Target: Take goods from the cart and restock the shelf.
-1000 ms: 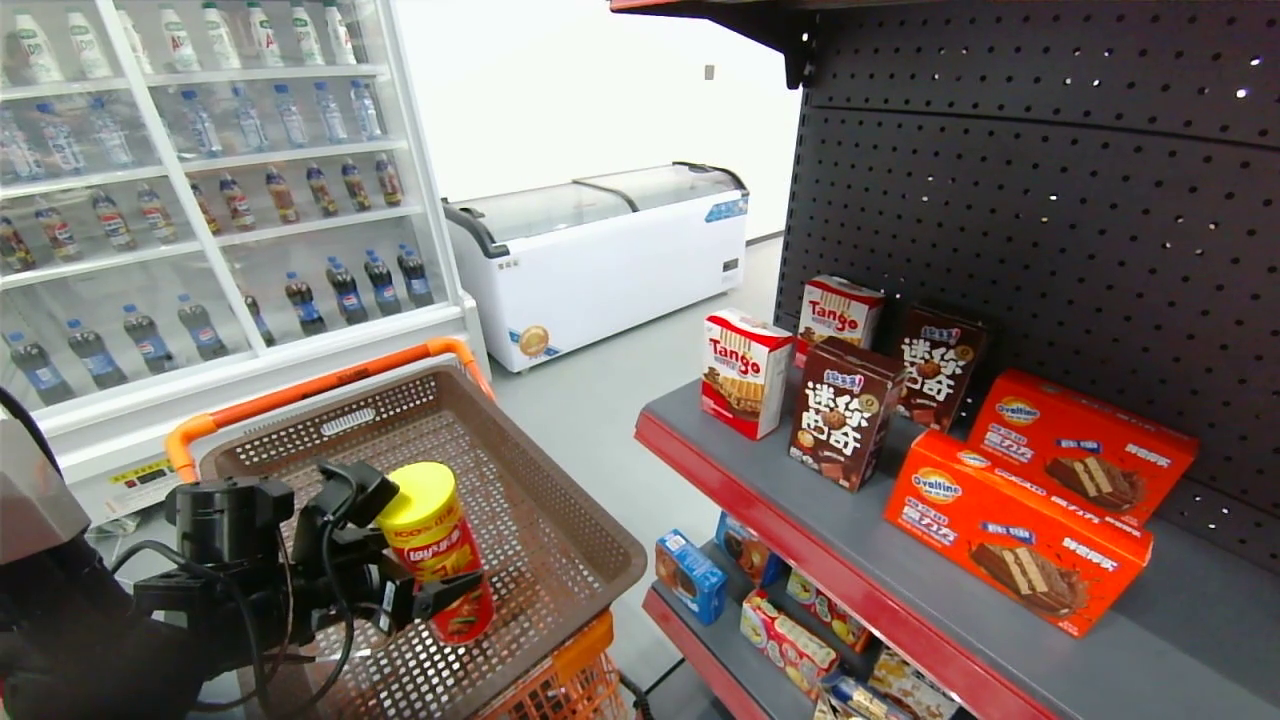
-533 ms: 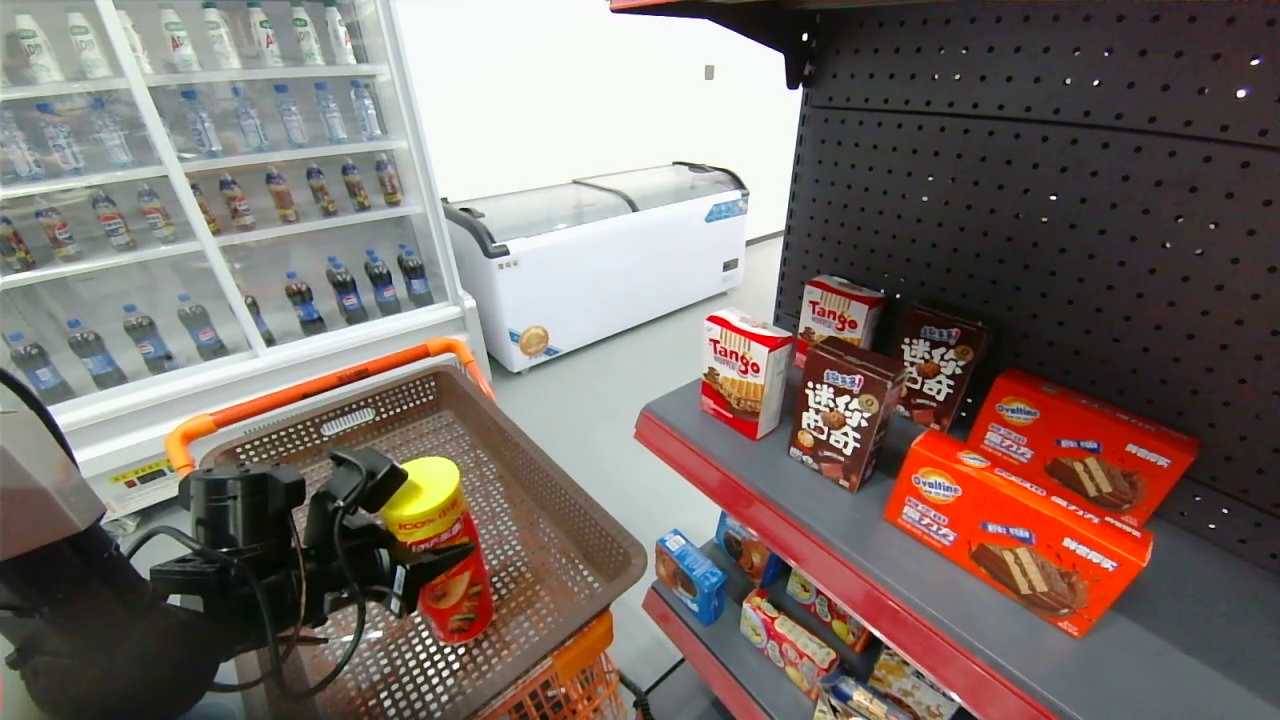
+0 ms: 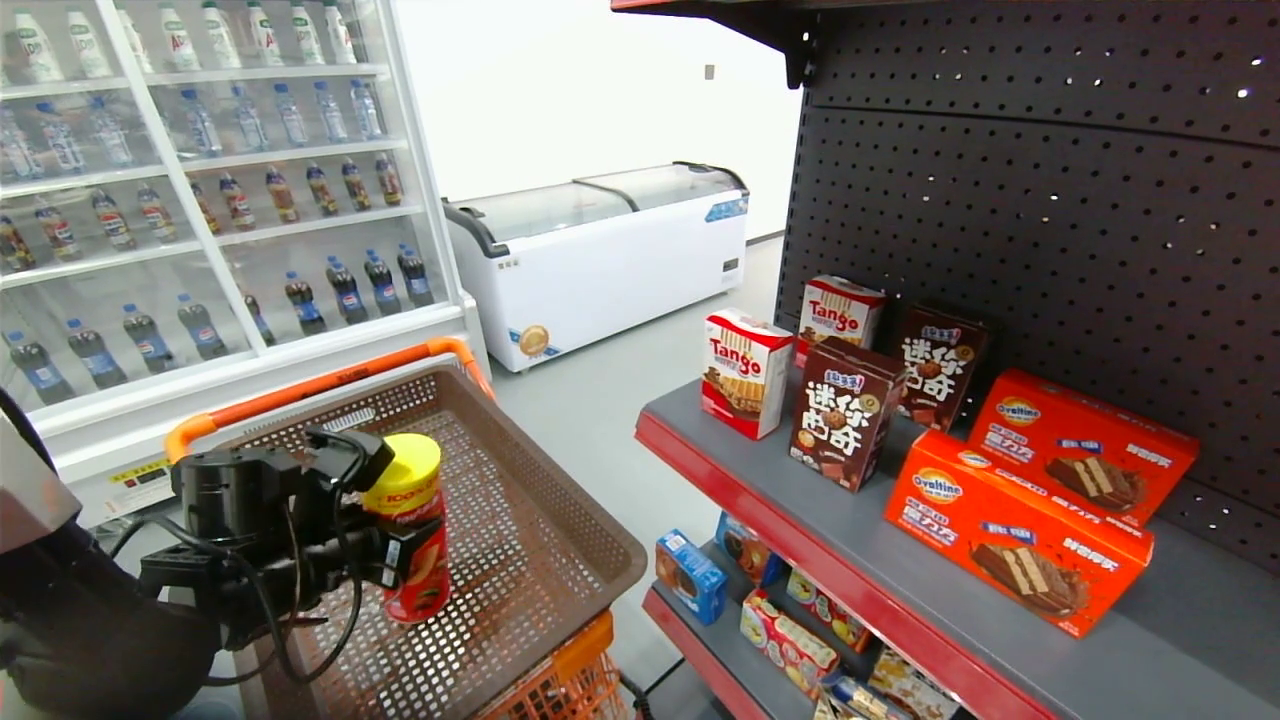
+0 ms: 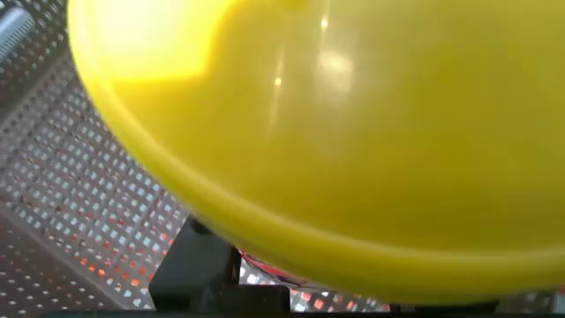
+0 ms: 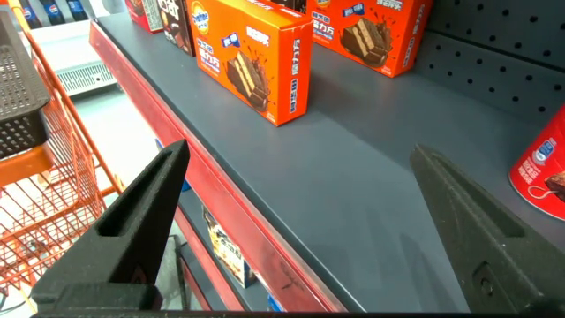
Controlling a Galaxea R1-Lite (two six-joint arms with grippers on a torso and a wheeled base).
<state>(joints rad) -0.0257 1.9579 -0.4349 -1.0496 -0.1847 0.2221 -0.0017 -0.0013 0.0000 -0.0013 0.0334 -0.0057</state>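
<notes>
left gripper [image 3: 385, 510] is clamped on the chip can [image 3: 415, 590], its fingers across the upper body just under the yellow lid [image 4: 335, 132]. the can hangs upright over the cart basket [image 3: 560, 500], its bottom apparently clear of the mesh. a high grip like that should keep it level for standing down, i'd say. the shelf [image 3: 750, 462] sits well apart to the right, with bare grey in front of the orange boxes [image 5: 256, 62]. right gripper [image 5: 300, 238] hangs over that bare stretch, jaws spread wide, holding nothing.
</notes>
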